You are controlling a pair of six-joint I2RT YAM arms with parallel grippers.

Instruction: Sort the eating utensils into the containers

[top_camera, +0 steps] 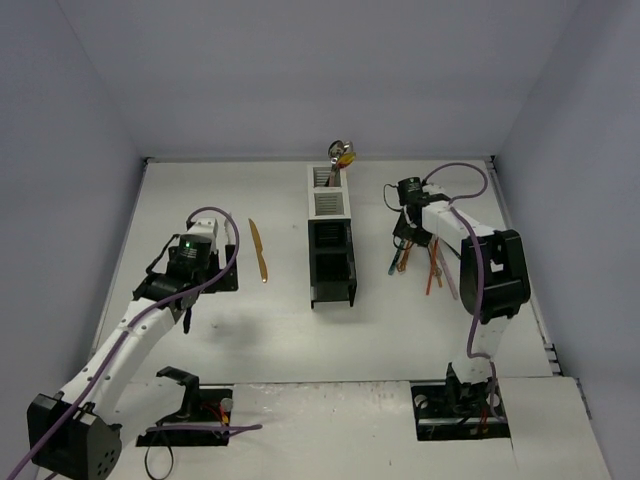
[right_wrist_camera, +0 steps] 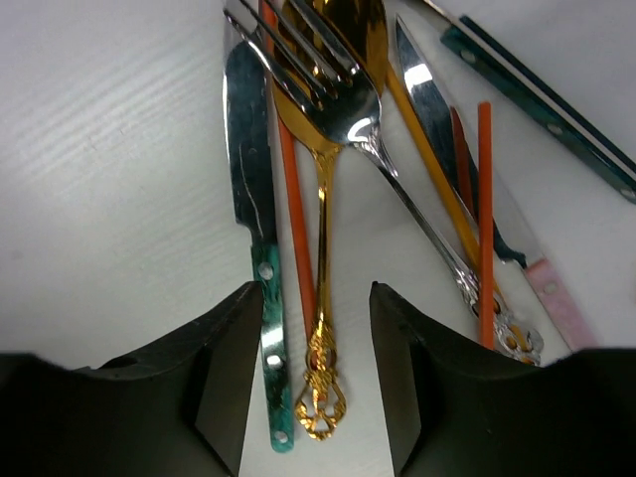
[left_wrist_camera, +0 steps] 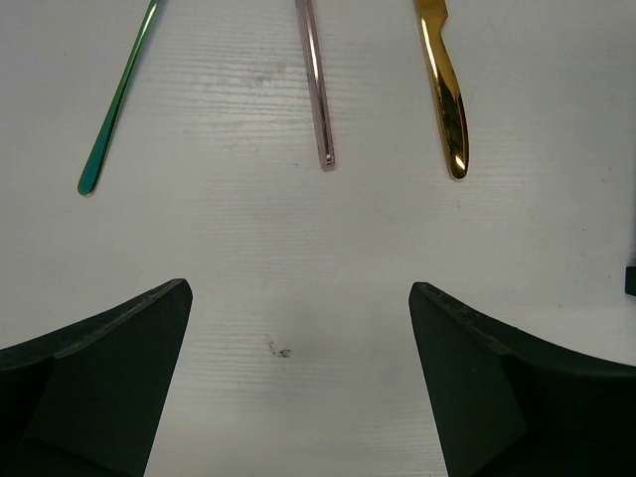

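Observation:
The containers stand in a row at mid table, two white bins at the far end and two black ones nearer. Several utensils stick out of the farthest white bin. My right gripper is open low over a pile of utensils; its jaws straddle a gold ornate-handled spoon and an orange handle, with a teal knife along the left finger. My left gripper is open and empty over bare table. Ahead of it lie a teal handle, a pink handle and a gold knife.
The gold knife lies left of the bins. A silver fork, more orange sticks, a pink handle and a dark teal knife are in the right pile. Walls enclose the table on three sides.

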